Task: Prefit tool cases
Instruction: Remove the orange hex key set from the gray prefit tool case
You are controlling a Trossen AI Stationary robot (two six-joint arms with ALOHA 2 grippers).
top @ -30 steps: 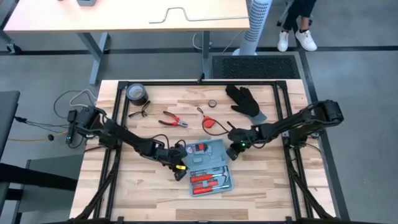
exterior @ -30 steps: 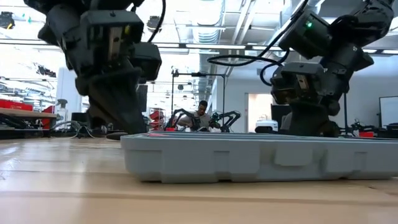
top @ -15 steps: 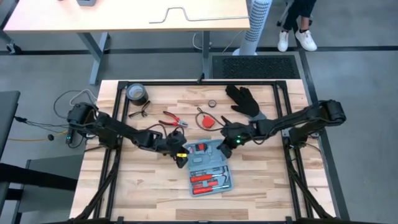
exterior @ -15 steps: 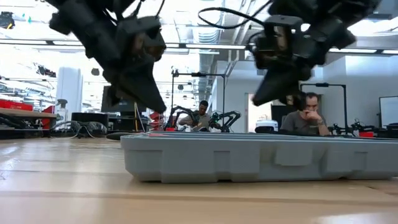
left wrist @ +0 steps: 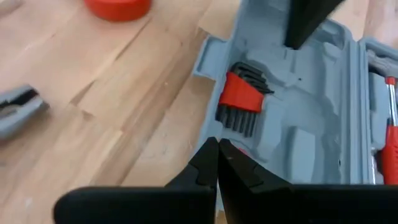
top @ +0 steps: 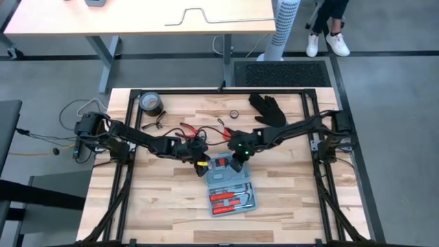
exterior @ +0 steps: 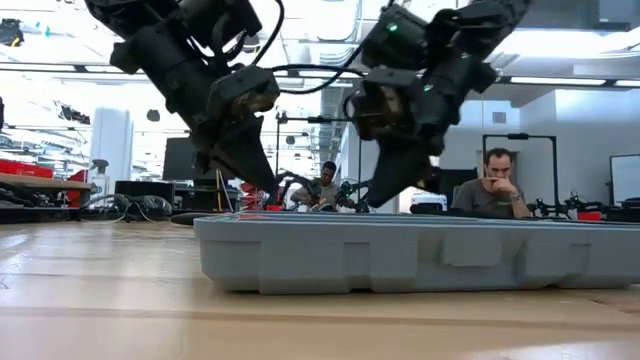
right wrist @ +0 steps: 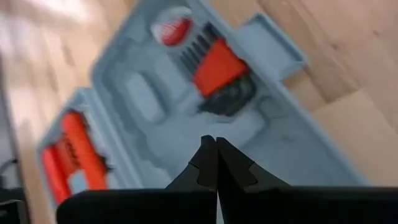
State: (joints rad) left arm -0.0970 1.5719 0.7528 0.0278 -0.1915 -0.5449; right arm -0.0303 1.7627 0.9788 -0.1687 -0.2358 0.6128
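While both end effectors pinch closed, empty, moulded grey plastic tool case (top: 229,182) lies open, red hex-key holder (left wrist: 241,92) inside.

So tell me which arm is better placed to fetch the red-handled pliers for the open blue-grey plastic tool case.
Left, probably. The left gripper, fingers shut, hangs at the case's far-left corner, the pliers just beyond it. The right gripper, also shut, sits over the case's far half, farther from them.
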